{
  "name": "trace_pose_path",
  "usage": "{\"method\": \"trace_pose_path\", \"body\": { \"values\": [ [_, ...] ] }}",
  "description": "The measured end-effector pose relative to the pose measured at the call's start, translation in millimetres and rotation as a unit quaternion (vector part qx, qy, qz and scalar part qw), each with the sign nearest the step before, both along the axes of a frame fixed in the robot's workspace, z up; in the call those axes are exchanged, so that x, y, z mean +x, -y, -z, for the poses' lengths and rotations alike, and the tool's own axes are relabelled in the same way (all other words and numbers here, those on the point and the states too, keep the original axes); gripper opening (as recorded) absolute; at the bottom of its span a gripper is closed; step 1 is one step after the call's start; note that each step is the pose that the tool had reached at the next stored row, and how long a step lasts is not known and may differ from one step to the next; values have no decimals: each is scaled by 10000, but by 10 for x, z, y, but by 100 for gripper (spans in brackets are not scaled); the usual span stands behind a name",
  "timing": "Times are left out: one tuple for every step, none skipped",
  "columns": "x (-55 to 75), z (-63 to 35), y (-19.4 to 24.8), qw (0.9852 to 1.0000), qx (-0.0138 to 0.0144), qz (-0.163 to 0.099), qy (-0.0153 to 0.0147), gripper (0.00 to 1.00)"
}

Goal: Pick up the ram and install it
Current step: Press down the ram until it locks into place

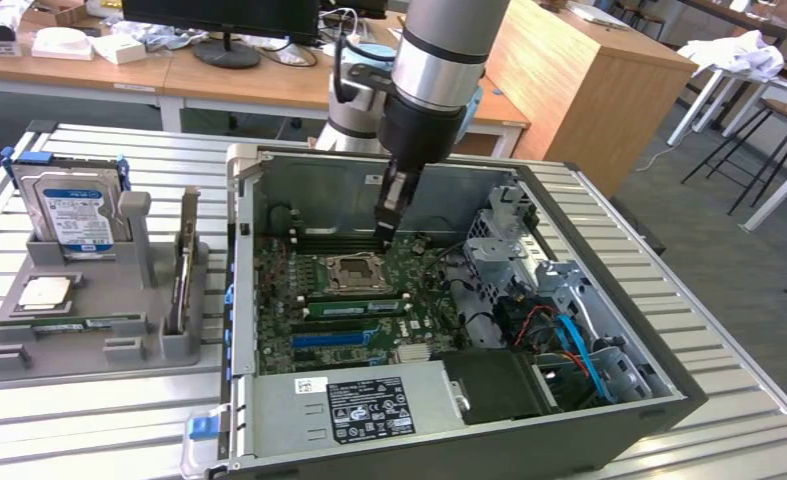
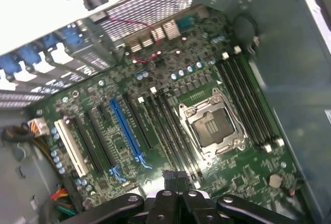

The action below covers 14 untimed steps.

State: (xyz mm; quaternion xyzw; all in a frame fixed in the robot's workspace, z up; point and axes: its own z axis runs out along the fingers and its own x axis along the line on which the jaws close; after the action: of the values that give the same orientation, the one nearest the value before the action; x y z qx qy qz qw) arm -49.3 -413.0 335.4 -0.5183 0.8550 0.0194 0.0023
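A long green ram point(image 1: 73, 324) with dark chips lies flat in the grey holder point(image 1: 153, 350) at the exterior view's left, far from my gripper. My gripper point(image 1: 385, 232) hangs inside the open computer case point(image 1: 660, 390), just behind the empty CPU socket point(image 1: 352, 270) and over the dark memory slots point(image 1: 340, 243). In the wrist view the gripper point(image 2: 174, 182) has its fingers drawn together above the motherboard point(image 2: 103, 87). A small dark piece shows at their tips, and I cannot tell what it is. Another green strip point(image 1: 353, 306) sits in a slot in front of the socket.
The holder also carries a blue-labelled hard drive point(image 1: 77, 215), a square silver chip point(image 1: 46, 292) and an upright card point(image 1: 184, 265). A drive cage point(image 1: 520, 250), cables point(image 1: 567, 335) and the power supply point(image 1: 366, 405) crowd the case. Desks and stools stand beyond the slatted table point(image 1: 767, 440).
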Motion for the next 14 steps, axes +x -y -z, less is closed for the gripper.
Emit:
{"method": "trace_pose_path", "body": {
  "values": [
    [0,0,0,10000,0,90,0,10],
    [0,1,0,9998,0,180,0,10],
    [0,1,0,9996,0,270,0,10],
    [0,1,0,9994,0,360,0,10],
    [0,1,0,9990,0,458,0,10],
    [0,2,0,9985,0,547,0,10],
    [0,2,0,9980,0,637,0,10],
    [0,2,0,9974,0,727,0,10],
    [0,3,0,9967,0,814,0,10],
    [0,3,0,9959,0,904,0,10],
    [0,4,0,9950,0,1001,0,10],
    [0,4,0,9940,0,1090,0,10],
    [0,4,0,9930,0,1180,0,10],
    [0,4,0,9919,0,1269,0,10]
  ]
}}
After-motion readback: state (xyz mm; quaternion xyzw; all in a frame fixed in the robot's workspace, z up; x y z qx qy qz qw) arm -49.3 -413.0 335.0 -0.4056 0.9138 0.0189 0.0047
